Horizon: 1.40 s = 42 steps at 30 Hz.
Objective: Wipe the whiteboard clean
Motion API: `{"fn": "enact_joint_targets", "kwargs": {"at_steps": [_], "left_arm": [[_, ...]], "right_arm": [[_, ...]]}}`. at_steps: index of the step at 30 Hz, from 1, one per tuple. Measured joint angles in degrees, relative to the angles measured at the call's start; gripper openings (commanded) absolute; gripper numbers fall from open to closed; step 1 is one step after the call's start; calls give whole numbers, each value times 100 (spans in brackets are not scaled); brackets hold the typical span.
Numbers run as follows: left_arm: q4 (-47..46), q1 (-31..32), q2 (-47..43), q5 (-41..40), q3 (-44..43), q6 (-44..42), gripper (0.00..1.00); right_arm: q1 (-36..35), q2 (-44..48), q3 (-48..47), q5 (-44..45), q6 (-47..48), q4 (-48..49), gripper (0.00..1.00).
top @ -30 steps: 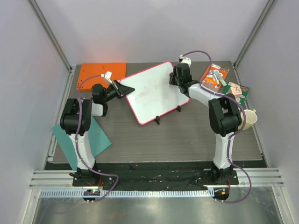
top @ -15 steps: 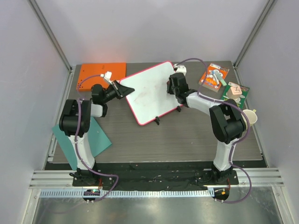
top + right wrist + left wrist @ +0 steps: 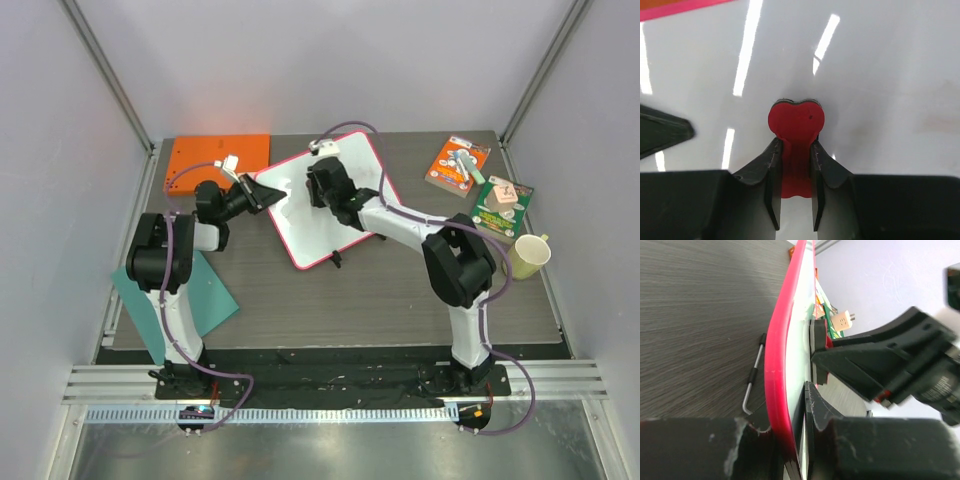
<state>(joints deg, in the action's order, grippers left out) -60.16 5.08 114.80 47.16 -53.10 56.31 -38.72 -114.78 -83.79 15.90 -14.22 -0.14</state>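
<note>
Where the two arms are bolted at the near edge of the table (image 3: 380,300), a teal sheet (image 3: 205,290) lies beside the left arm and partly under it. On the right side, a little further in, a pale yellow cup (image 3: 530,257) stands close beside a green packet. Beyond these, the whiteboard (image 3: 308,235) lies across the middle of the table, turned at an angle, with its pink-red rim all around. The left gripper (image 3: 262,193) has its fingers (image 3: 840,440) closed tight on the rim at the left corner of the board. In the left wrist view the red rim passes between them, and a thin metal leg (image 3: 752,385) shows behind the board, against the table. The right gripper (image 3: 320,185) is over the middle of the white surface. Its fingers are clamped on a red bone-shaped eraser (image 3: 796,120), which presses on the board. Further back on the right lie two packets (image 3: 458,165), apart from the board. At the back left lies an orange board (image 3: 215,155).
</note>
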Motion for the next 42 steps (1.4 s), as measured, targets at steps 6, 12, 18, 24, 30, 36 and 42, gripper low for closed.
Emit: {"fn": "enact_joint_targets", "kwargs": {"at_steps": [6, 12, 18, 24, 30, 36, 42], "left_arm": [[133, -22, 0, -9, 0, 39, 0], [131, -24, 0, -4, 0, 46, 0], [107, -7, 0, -15, 0, 28, 0], [2, 37, -2, -48, -2, 20, 0], [-17, 74, -44, -87, -2, 46, 0], [-9, 85, -66, -98, -2, 48, 0], [-2, 85, -68, -96, -2, 48, 0]], "right_arm": [[-503, -437, -881, -31, 195, -297, 1], [-461, -367, -739, 85, 83, -151, 1], [-90, -92, -177, -225, -282, 245, 1], [909, 55, 181, -361, -516, 278, 1], [1652, -52, 57, -289, -586, 149, 1], [1851, -188, -243, -313, -586, -177, 1], [1869, -146, -96, -490, -553, -44, 1]]}}
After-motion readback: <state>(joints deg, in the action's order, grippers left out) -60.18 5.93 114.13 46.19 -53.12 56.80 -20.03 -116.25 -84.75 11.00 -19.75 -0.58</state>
